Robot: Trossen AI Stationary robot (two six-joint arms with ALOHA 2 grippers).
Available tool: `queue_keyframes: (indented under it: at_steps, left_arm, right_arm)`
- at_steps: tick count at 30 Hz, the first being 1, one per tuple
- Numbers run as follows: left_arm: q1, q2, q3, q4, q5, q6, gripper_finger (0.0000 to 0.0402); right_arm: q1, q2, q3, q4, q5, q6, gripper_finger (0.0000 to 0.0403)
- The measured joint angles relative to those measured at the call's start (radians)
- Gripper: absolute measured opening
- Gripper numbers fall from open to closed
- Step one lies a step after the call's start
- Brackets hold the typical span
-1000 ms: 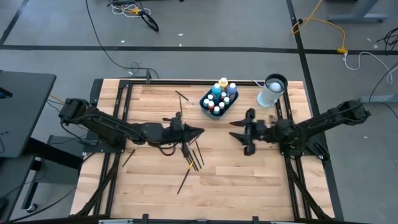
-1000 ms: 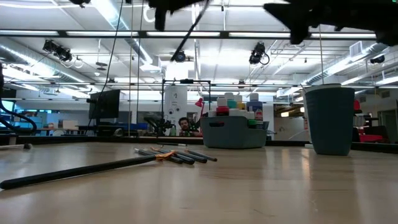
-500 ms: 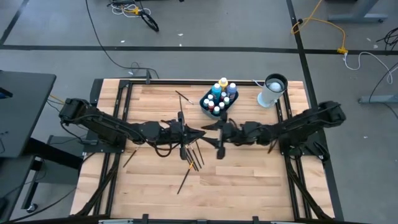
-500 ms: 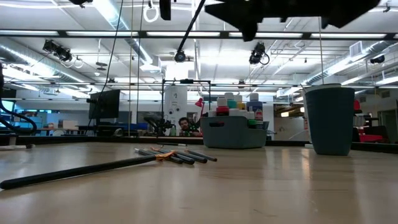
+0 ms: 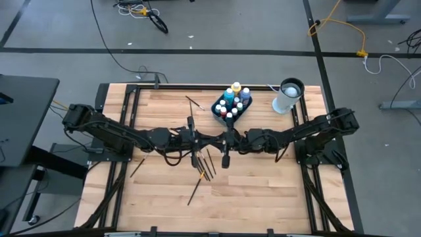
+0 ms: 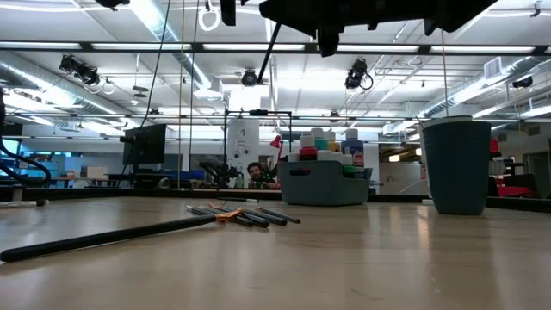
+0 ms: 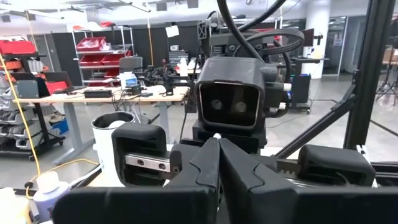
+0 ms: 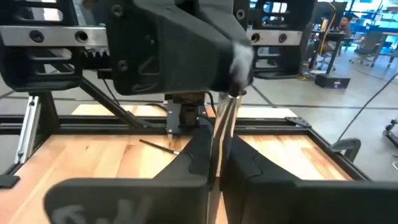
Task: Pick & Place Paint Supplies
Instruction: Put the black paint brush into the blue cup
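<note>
Now nose to nose above mid-table, the right gripper (image 5: 225, 140) has reached in and snapped its fingers together on the brush (image 8: 222, 121) the left gripper (image 5: 209, 139) pinches, a hand-over apparently under way. Loose brushes (image 5: 205, 164) lie nearer; paint bottles (image 5: 231, 104) sit far-centre.

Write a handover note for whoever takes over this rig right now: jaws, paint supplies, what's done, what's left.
Left gripper: above mid-table, jaws shut on one brush.
Right gripper: tip to tip with the left, jaws shut on the same brush; a handover in mid-air.
Paint bottles: all standing in the dark bin at the table's far side.
Loose brushes: a cluster under the grippers, with single ones lying apart.
Done: bottles look sorted.
Left: finish the brush handover, place it, then collect the rest. Where the brushes go cannot be told.
</note>
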Motion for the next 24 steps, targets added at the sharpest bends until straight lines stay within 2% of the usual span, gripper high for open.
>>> queue_keyframes:
  at_steps: [3, 7, 11, 18, 24]
  left_arm:
    - [-0.001, 0.000, 0.000, -0.006, 0.003, 0.000, 0.0019]
    - [-0.001, 0.000, 0.000, -0.015, 0.002, 0.001, 0.0023]
    - [-0.002, 0.000, 0.000, -0.036, 0.005, 0.002, 0.0024]
    - [-0.003, 0.000, 0.000, -0.039, 0.000, 0.032, 0.0025]
    - [-0.003, 0.000, 0.000, -0.054, -0.033, 0.006, 0.0025]
  right_arm:
    - [0.008, -0.006, 0.000, -0.030, 0.026, 0.007, 0.0029]
    - [0.011, -0.049, 0.000, -0.121, 0.027, 0.007, 0.0011]
    - [0.011, -0.108, -0.001, -0.198, 0.032, 0.051, 0.0018]
    - [0.017, -0.225, -0.001, -0.443, 0.036, 0.076, 0.0010]
    - [0.017, -0.380, -0.001, -0.713, 0.158, 0.135, 0.0012]
